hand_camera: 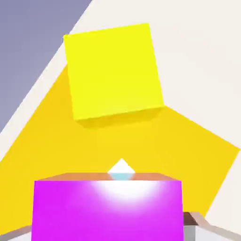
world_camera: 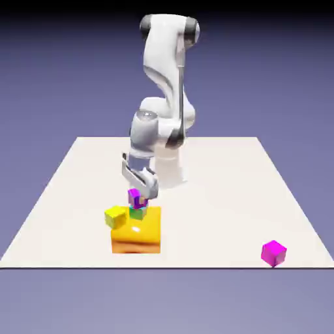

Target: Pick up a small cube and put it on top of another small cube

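glossy white rounded arm (world_camera: pixel 166 85), dark joint bands, seemingly grey-tipped gripper (world_camera: pixel 140 184)

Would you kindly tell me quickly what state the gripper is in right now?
Gripper: closed, holding a cube; the small magenta-topped cube sits on the teal-topped cube, between its fingers.
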Robot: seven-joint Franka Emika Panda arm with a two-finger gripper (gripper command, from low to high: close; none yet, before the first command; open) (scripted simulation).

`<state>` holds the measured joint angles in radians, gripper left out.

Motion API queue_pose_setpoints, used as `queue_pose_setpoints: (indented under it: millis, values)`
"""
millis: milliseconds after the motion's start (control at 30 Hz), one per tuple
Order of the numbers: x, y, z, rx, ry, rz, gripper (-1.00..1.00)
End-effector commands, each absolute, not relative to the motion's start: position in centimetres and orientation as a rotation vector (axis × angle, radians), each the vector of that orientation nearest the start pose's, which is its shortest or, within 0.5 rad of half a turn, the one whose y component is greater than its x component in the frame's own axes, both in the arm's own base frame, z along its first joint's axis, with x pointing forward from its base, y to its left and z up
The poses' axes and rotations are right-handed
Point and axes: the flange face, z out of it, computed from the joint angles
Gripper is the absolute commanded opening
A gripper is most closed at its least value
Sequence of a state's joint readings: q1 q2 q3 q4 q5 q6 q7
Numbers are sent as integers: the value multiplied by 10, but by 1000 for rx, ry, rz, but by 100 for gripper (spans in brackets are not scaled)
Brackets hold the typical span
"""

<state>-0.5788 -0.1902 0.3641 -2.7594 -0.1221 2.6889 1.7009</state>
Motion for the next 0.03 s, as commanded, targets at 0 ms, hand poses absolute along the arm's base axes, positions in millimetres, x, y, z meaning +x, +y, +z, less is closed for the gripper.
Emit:
queue_pose_setpoints:
  millis: [0]
  values:
    - [388,-86,292,-1948,2485,-259,100]
